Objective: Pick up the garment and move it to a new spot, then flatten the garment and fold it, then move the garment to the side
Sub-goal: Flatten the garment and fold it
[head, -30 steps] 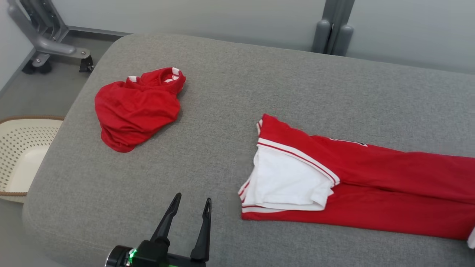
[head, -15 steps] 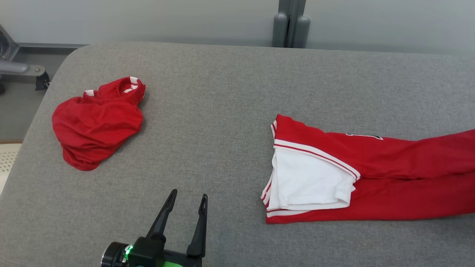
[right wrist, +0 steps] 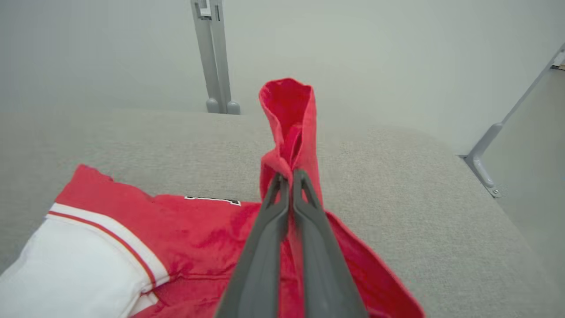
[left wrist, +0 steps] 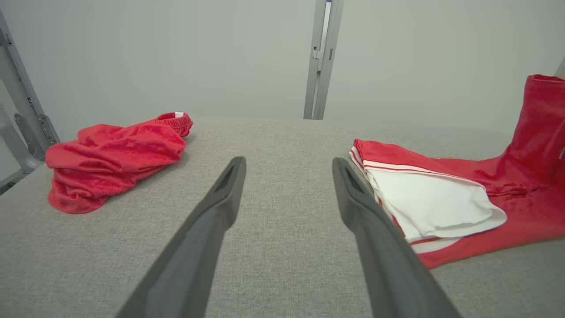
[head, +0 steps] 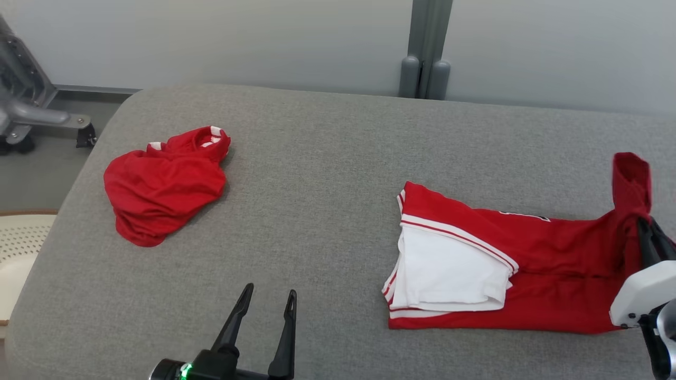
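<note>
The garment lies at 3 o'clock on the grey pad, red, white sleeve folded on top, its black lettering nearly all hidden in a fold. My right gripper is clamped on its red end, which stands up now where it lay flat a second ago; my left gripper hovers at 6 o'clock, jaws apart.

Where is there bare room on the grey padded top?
The widest bare patch lies mid-top, between the crumpled red cloth heap and the red white-sleeved jersey, running back to the far edge of the grey padded top. The right end is crowded: the jersey lies there, pinched by the shut right claw.
</note>
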